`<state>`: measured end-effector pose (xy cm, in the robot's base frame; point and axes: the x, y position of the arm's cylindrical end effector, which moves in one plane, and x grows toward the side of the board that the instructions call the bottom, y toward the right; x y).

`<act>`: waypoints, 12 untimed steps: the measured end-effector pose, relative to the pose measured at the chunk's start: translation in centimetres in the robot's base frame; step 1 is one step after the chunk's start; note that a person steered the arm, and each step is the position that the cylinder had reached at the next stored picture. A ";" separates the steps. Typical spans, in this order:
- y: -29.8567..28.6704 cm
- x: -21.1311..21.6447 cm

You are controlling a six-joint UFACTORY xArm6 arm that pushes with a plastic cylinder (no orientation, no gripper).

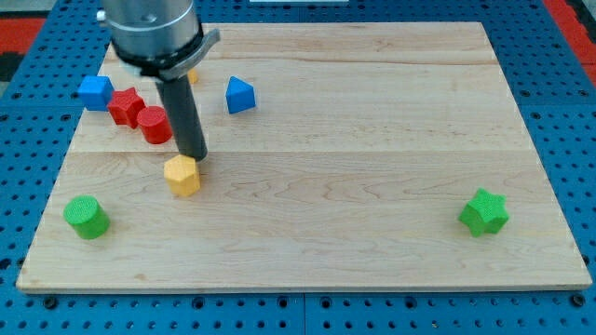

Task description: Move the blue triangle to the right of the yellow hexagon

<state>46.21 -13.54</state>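
Observation:
The blue triangle [240,95] sits on the wooden board [372,158] toward the view's upper left. The yellow hexagon [182,174] lies below and to the left of it. My tip [194,155] is at the hexagon's upper right edge, touching or nearly touching it, and well below-left of the blue triangle. The rod rises from there to the arm's grey body at the view's top.
A blue cube [95,92], a red star-like block [126,105] and a red cylinder [155,125] cluster at the left. A green cylinder [87,217] is at the lower left, a green star [484,212] at the lower right. A yellow block [193,77] peeks behind the rod.

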 end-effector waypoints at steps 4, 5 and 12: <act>11.7 -4.3; 13.6 -10.0; 9.1 -5.4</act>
<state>40.80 -4.40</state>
